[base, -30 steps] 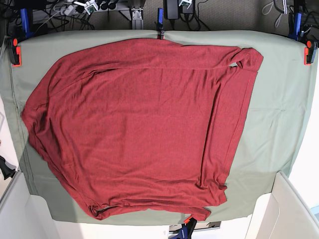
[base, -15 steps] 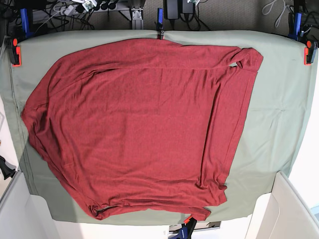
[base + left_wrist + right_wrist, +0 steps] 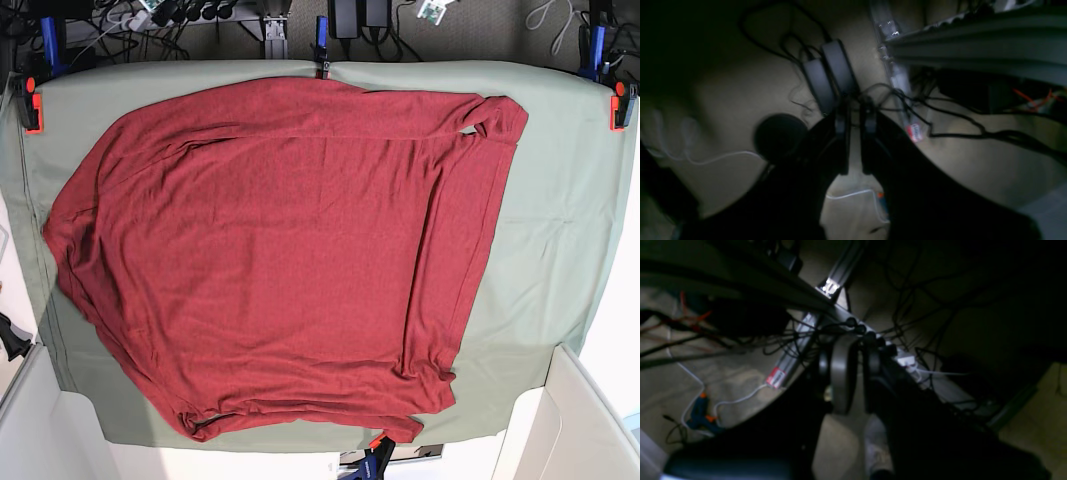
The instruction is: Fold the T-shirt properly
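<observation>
The T-shirt (image 3: 270, 250) is lying spread out on the green table cloth (image 3: 550, 230), filling most of the base view from the left edge to right of centre. One bunched bit is sitting at the upper right of the shirt, and a folded strip is running down its right side to the bottom hem. The lower edge is hanging close to the cloth's bottom border. Orange clamps (image 3: 30, 100) are pinning the cloth at the upper left and upper right corners, and a blue one (image 3: 321, 55) is gripping the top edge at centre. Only small parts of both arms are showing at the top edge of the base view.

The left gripper (image 3: 853, 115) is pointing at a dim floor in the left wrist view, fingers (image 3: 841, 123) standing narrow with a thin gap between them, holding nothing. Black cables (image 3: 940, 110) are trailing across the floor to the right, and a metal rail (image 3: 973, 36) is crossing the upper right.

The right gripper (image 3: 853, 358) is looking the same in the right wrist view: narrow gap, nothing between the fingers (image 3: 840, 373). A tangle of wires (image 3: 907, 306) is lying behind it, and a blue and orange tool (image 3: 700, 413) is sitting at the lower left.
</observation>
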